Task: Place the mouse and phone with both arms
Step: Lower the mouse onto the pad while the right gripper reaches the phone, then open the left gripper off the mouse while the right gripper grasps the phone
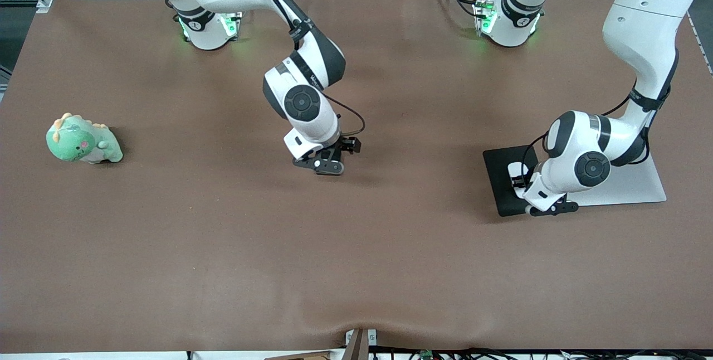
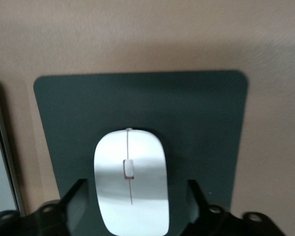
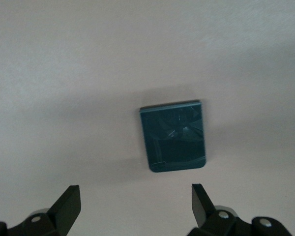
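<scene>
In the front view the glossy white oval mouse [image 1: 516,170] is mostly hidden by the left arm's wrist; only a sliver shows on the flat black rectangular mouse pad [image 1: 498,181]. The silver laptop [image 1: 629,184] beside the pad is partly covered by the same arm. The small black rectangular phone [image 3: 174,136] can't be made out in the front view at all, hidden under the right arm's wrist; the right wrist view shows it lying flat on the brown table cover [image 1: 223,248], w/ faint glare marks on its face.

Left gripper [image 2: 132,194] sits low over the pad, fingers [image 2: 73,196] standing wide on either side of the mouse w/o pressing it: released, mouse resting on the pad. Thin grey scroll line runs down the mouse's middle. Left arm comes down from its base, elbow bent, wrist angled down toward the pad.

Right gripper [image 3: 135,201] hangs over the table's middle, spread wide and empty, phone clear of its fingertips [image 3: 69,199]. Right arm reaches diagonally from its base, wrist tipped down.

A short word is printed on the right arm's black forearm band, too small to read.

A green plush dinosaur toy [image 1: 82,140] w/ orange spikes sits near the right arm's end of the table.
</scene>
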Robot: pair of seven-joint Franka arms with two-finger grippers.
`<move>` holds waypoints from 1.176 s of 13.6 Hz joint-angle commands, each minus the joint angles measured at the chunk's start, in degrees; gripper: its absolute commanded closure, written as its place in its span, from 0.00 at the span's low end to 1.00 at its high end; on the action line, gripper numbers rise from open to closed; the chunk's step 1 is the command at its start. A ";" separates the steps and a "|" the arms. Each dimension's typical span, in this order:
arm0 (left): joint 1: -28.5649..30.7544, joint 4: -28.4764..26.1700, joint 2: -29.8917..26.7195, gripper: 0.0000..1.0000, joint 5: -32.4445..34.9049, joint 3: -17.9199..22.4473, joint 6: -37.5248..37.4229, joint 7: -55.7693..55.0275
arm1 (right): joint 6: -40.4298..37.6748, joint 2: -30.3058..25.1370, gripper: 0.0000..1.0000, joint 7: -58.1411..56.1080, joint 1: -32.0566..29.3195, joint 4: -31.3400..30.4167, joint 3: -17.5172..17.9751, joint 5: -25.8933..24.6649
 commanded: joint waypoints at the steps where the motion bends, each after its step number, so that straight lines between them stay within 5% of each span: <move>1: 0.21 0.93 -4.46 0.00 -0.03 -1.01 -0.26 0.60 | 1.73 2.07 0.00 1.04 2.55 0.16 -1.05 -0.26; 5: 0.03 5.93 -10.26 0.00 0.05 -2.25 -4.89 3.40 | 1.99 2.95 0.00 0.69 2.21 -0.90 -0.97 -8.43; 11: 0.21 20.88 -13.61 0.00 0.58 -4.62 -24.33 3.93 | 9.28 3.74 0.00 -3.96 -0.42 -4.23 -0.97 -9.75; 16: 0.64 21.86 -19.58 0.00 0.76 -4.44 -26.62 6.31 | 9.55 4.18 0.00 -4.24 -0.61 -5.21 -0.88 -9.58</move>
